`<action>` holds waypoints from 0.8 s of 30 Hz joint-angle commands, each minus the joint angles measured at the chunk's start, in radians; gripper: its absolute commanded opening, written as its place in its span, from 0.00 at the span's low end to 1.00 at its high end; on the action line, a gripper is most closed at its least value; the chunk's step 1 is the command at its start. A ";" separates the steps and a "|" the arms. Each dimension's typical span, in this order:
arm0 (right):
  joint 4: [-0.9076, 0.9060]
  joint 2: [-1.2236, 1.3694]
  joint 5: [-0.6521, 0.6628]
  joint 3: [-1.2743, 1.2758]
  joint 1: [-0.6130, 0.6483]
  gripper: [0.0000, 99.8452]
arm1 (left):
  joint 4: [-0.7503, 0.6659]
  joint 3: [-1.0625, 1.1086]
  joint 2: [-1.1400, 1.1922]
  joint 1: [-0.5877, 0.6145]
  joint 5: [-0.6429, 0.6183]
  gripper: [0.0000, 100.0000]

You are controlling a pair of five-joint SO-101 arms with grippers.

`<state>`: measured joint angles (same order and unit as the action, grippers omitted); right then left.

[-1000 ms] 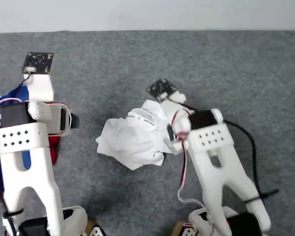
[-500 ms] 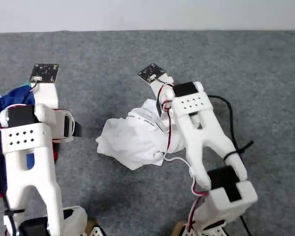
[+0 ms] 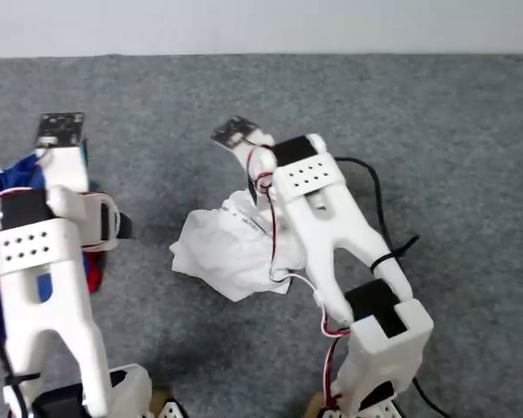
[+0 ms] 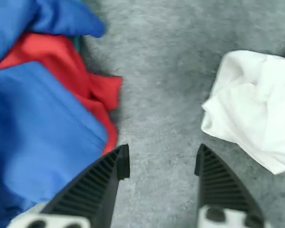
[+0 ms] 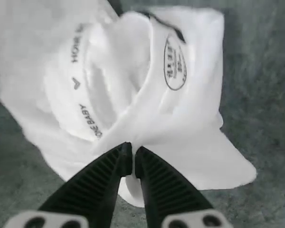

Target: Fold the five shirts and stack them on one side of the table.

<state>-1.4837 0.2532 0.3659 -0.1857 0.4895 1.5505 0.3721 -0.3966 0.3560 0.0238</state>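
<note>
My right gripper (image 5: 132,154) has its jaws pressed together on a raised fold of the white shirt (image 5: 180,137), pinching the cloth close to the collar. That shirt is a crumpled bundle near the middle of the table (image 4: 166,71). Seen from above it spreads more from side to side than front to back, and beyond that I cannot make out a clear long axis. Its neck opening faces up toward my right wrist. Inside the collar sits one oval label (image 5: 175,64), and dark lettering runs along the neck band (image 5: 83,90). My left gripper (image 4: 161,159) hangs over bare grey table with its jaws spread wide and nothing between them. To one side of it lies the white shirt, to the other a heap at my left edge of the table. The heap shows blue cloth (image 4: 33,133), red cloth (image 4: 80,71) and a sliver of teal. I count one white shirt, but I cannot tell how many garments make up the heap.
</note>
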 commanded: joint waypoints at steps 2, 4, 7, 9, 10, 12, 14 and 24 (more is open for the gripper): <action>-0.087 -0.005 0.008 -0.272 0.105 0.01 | -0.018 -0.008 -0.031 0.066 0.008 0.22; -0.122 -0.004 0.008 -0.361 0.151 0.01 | -0.018 -0.008 -0.031 0.089 0.008 0.22; -0.173 -0.005 0.008 -0.443 0.213 0.01 | -0.018 -0.008 -0.031 0.110 0.008 0.22; -0.208 -0.012 0.009 -0.466 0.254 0.01 | -0.018 -0.007 -0.031 0.120 0.008 0.22; -0.226 -0.013 0.011 -0.477 0.274 0.01 | -0.018 -0.007 -0.031 0.120 0.008 0.22; -0.263 -0.013 0.015 -0.514 0.312 0.01 | -0.017 -0.005 -0.031 0.120 0.008 0.22; -0.291 -0.013 0.072 -0.557 0.360 0.01 | -0.017 -0.005 -0.031 0.120 0.008 0.22; -0.311 -0.013 0.097 -0.775 0.449 0.13 | -0.017 -0.002 -0.023 0.120 0.006 0.22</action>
<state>-1.7522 0.2547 0.4795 -0.8746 0.9283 1.5505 0.3721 -0.3966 0.4710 0.0238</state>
